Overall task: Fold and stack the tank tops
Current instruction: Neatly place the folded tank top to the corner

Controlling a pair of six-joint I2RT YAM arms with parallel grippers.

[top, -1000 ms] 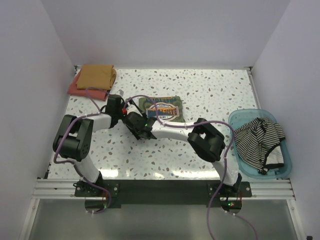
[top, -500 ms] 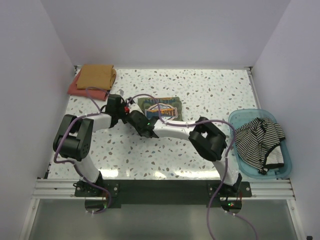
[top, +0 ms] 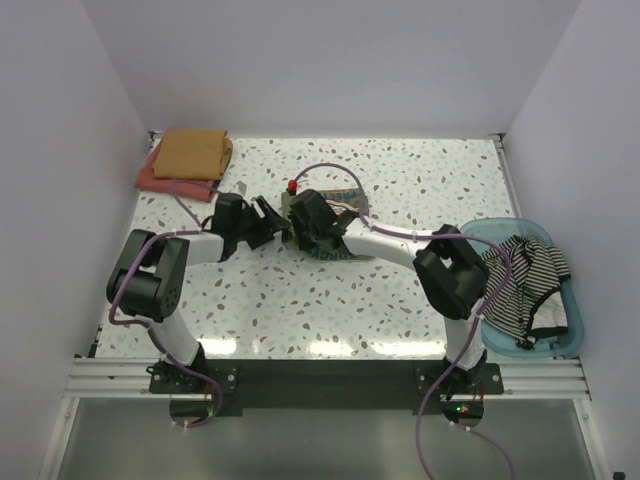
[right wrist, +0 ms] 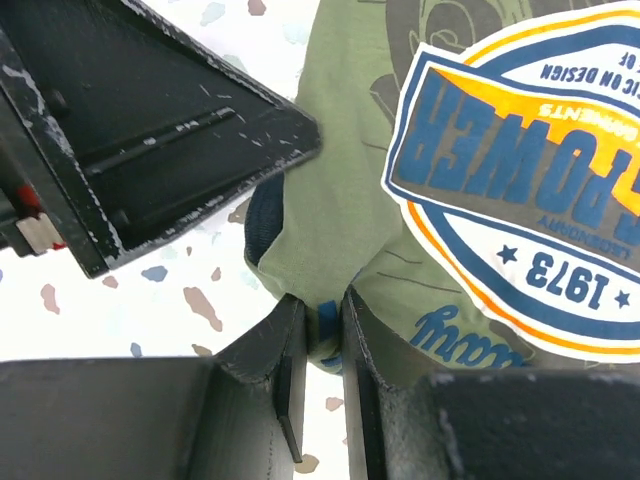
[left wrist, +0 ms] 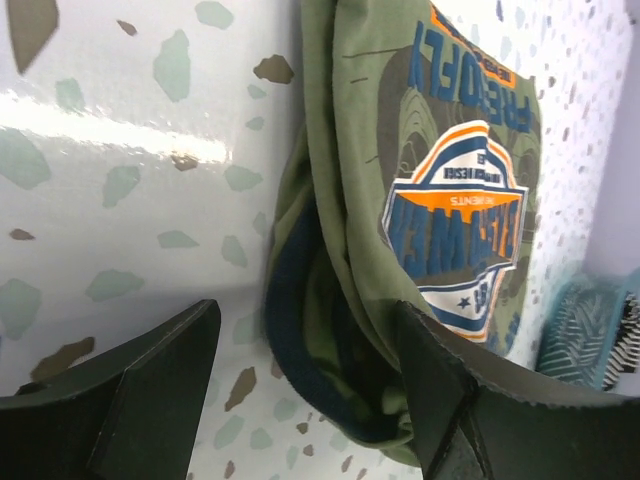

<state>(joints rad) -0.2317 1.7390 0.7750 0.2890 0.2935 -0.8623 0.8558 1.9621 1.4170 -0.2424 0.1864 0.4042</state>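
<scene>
The right hand (right wrist: 320,325) is pinching an edge of the olive green tank top (right wrist: 345,190) on the table (top: 420,180), while the left hand (left wrist: 305,340) is straddling its navy-trimmed fold, jaws wide.

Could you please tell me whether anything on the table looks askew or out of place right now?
The olive green tank top is bunched along one folded edge, with navy trim bulging out of the fold, close to where the right tool pinches the cloth. The striped top lies crumpled and unfolded in the blue basket.
</scene>
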